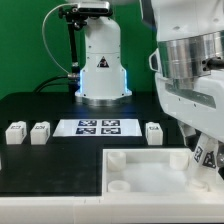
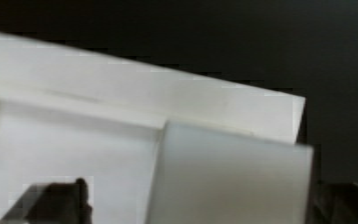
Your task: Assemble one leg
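My gripper [image 1: 205,157] is low at the exterior view's right, over the right end of the large white square panel [image 1: 150,172]. It is opening around a leg [image 1: 206,152], a small white block whose black-and-white tag shows between the fingers. In the wrist view the leg [image 2: 238,170] is a pale block between the dark fingers [image 2: 60,200], with the gripper [image 2: 208,192] just above the panel [image 2: 123,100]. Three more legs stand in a row on the black table: two at the left [image 1: 15,132] [image 1: 40,131] and one at the right [image 1: 154,131].
The marker board [image 1: 100,126] lies flat between the legs, in front of the robot's white base [image 1: 100,70]. The panel has a round corner socket [image 1: 118,157] at its near-left corner. The arm's white body [image 1: 190,70] hides the right part of the scene.
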`<state>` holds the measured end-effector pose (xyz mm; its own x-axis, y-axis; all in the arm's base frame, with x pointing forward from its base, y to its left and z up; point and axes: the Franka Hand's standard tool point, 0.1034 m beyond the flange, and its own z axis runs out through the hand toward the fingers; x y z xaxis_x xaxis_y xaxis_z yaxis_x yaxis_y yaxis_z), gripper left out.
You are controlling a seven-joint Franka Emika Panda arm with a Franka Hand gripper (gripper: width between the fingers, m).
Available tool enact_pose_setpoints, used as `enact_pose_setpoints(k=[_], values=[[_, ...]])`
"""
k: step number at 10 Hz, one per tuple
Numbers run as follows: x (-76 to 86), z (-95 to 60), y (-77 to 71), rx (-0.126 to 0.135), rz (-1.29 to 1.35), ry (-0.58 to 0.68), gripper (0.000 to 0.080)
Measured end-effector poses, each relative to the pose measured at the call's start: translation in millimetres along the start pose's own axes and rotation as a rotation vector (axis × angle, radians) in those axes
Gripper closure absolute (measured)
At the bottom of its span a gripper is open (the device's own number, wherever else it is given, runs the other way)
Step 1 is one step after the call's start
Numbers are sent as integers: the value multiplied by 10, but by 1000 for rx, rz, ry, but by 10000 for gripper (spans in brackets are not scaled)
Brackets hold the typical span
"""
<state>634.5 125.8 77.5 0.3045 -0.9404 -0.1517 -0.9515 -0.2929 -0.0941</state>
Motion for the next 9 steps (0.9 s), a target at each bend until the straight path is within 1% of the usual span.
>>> enact_pose_setpoints(k=[1,2,4,5,6,7,9], values=[[-26,-3,-5,-22,-197,5,156],[-20,2,-10,-17,-299,8,151],[-13,4,-5,-20,-516,8,150],[-20,8,15,-46,-681,10,150],[-3,16,24,-60,-837,17,150],[34,37,43,-56,-976,22,150],[20,38,39,-53,-936,21,150]])
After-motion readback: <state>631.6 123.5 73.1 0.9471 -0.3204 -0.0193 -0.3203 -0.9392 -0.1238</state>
